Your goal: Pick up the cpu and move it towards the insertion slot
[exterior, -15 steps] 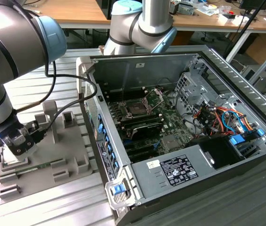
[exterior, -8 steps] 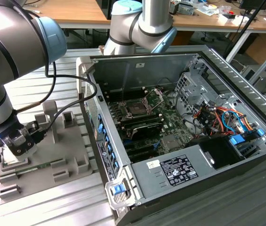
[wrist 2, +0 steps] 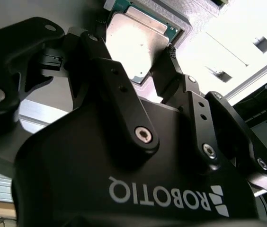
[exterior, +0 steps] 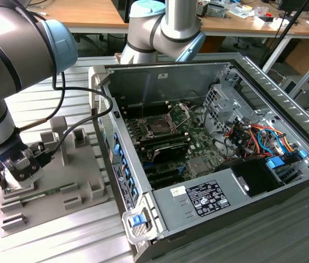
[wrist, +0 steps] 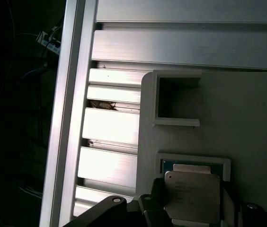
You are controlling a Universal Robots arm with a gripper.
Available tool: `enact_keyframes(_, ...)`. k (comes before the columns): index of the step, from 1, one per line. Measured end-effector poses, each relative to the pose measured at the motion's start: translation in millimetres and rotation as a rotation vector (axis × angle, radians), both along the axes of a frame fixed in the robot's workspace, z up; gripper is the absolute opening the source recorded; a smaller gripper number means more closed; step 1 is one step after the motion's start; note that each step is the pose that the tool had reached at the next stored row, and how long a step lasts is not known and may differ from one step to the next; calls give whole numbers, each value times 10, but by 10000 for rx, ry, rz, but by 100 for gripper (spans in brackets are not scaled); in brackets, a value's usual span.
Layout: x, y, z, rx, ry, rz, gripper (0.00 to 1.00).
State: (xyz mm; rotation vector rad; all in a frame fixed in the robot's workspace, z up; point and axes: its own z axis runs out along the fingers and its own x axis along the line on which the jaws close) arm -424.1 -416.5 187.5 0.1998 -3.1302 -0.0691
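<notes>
Gripping the small flat square silvery-white cpu [wrist 2: 138, 40] by two opposite edges, with the black two-finger gripper [wrist 2: 132, 52] set narrow and its fingers [wrist 2: 98, 49] pressed against the chip's sides in the second wrist view. Seated meanwhile in a shallow rimmed pocket of the moulded grey plastic tray [wrist: 237, 118], with a strip of green board showing along one edge of the chip in both wrist views. Not lifted clear of that pocket, as far as can be told. Working low over the tray at the exterior view's left, above the ribbed silver aluminium table [exterior: 61, 241]. Well apart from the square dark insertion slot [exterior: 159, 125] with its silver metal frame and open load plate, set in the green circuit board [exterior: 194, 137] inside the open grey metal computer case [exterior: 165, 82]. Placed with the case just beside the tray, toward the exterior view's right of it.
</notes>
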Motion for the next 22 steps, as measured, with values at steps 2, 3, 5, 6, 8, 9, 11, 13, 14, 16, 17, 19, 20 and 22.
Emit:
enact_keyframes(2,0,0,0,1,0,1,55)
enact_keyframes(3,0,0,-1,0,0,0,55)
enact_keyframes(5,0,0,-1,1,0,0,55)
enact_keyframes(6,0,0,-1,3,0,1,55)
enact_keyframes(8,1,1,4,8,-5,0,55)
enact_keyframes(9,1,1,8,8,-5,0,55)
enact_keyframes(11,0,0,20,4,0,0,55)
enact_keyframes(13,0,0,30,5,-2,0,55)
enact_keyframes(14,0,0,36,4,0,0,55)
enact_keyframes(16,0,0,43,5,-1,0,55)
enact_keyframes(17,0,0,46,4,0,0,55)
enact_keyframes(19,0,0,51,4,-1,0,55)
enact_keyframes(20,0,0,51,5,-2,0,55)
enact_keyframes(22,0,0,56,4,0,0,55)
